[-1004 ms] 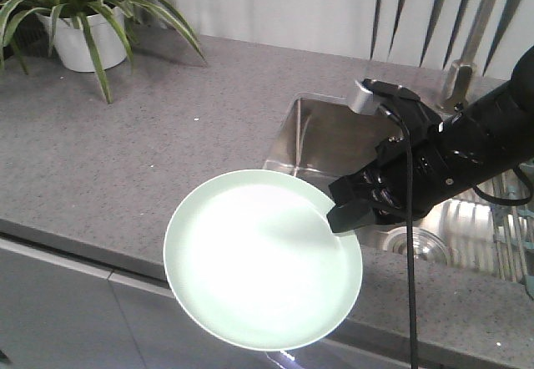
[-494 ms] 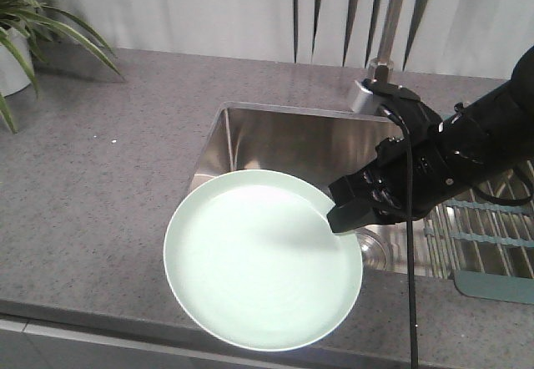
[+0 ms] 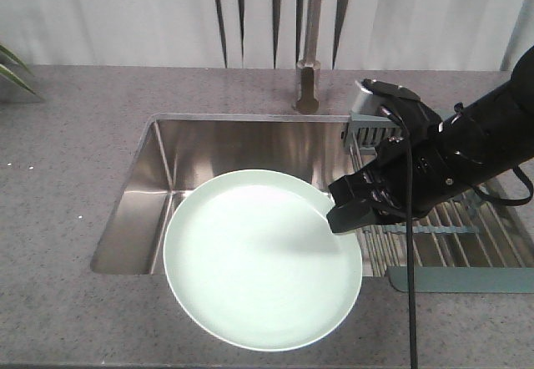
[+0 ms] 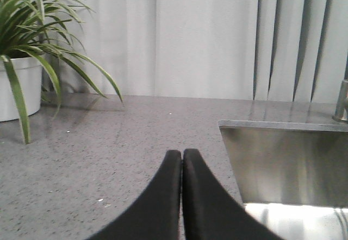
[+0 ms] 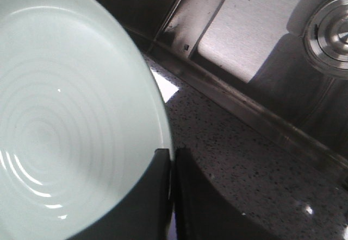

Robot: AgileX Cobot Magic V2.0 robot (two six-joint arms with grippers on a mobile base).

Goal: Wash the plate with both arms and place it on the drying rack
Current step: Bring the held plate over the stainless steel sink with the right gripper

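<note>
The plate (image 3: 263,260) is pinched at its right rim in my right hand (image 3: 346,210), whose two fingers are closed on the edge, one over the inner face and one under it. It hangs steeply tilted, its glossy mint face towards the front camera and bare. From the front it covers the front part of the basin left of centre and the strip of desk (image 3: 67,177) along the sink's front edge. My right wrist view shows the speckled desk and the sink's steel lip just past the rim, with the drain (image 5: 329,33) farther off in the basin. The drying rack (image 3: 467,227) lies across the right part of the sink, behind and beside my right arm, apart from the plate. The faucet (image 3: 310,52) stands at the back of the sink. My left hand (image 4: 182,156) is closed on nothing, its fingertips pressed together, over the desk left of the sink, with a potted plant (image 4: 22,44) off at the far left.
</note>
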